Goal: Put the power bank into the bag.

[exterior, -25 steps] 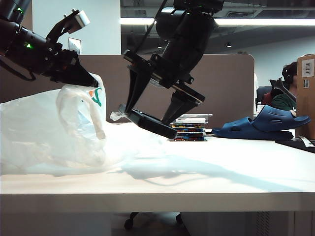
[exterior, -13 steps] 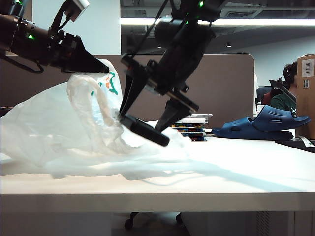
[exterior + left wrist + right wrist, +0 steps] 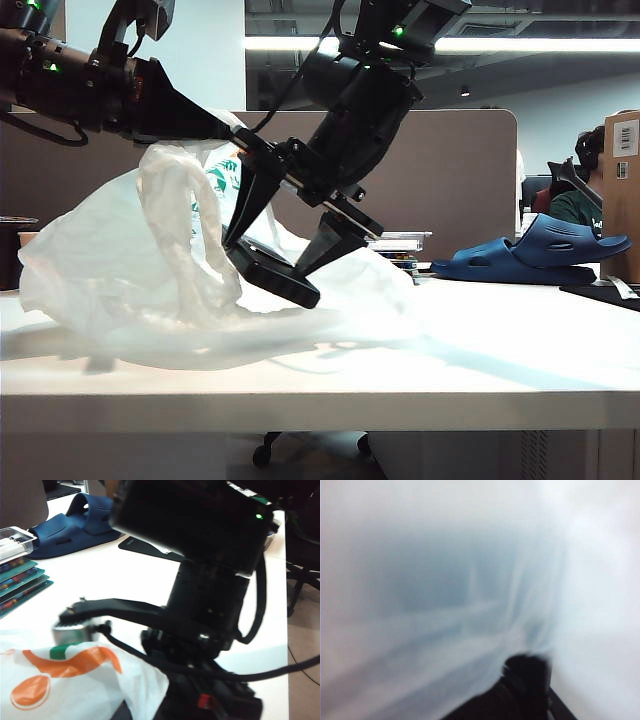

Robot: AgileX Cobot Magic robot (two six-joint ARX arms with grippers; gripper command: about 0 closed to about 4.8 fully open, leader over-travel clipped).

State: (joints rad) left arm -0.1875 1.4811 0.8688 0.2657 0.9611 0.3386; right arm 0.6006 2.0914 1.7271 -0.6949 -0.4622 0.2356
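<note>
Holding power bank (image 3: 272,276) at bag (image 3: 120,290) mouth — right hand (image 3: 275,262); left hand (image 3: 222,128) pinching rim

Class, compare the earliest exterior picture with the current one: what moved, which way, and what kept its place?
The right hand, gripping the power bank, carried it left and lower into the mouth of the bag. The left hand, shut on the bag's upper edge, lifted it higher and rightward, opening the bag. The blue clog and stacked boxes stayed put.
</note>
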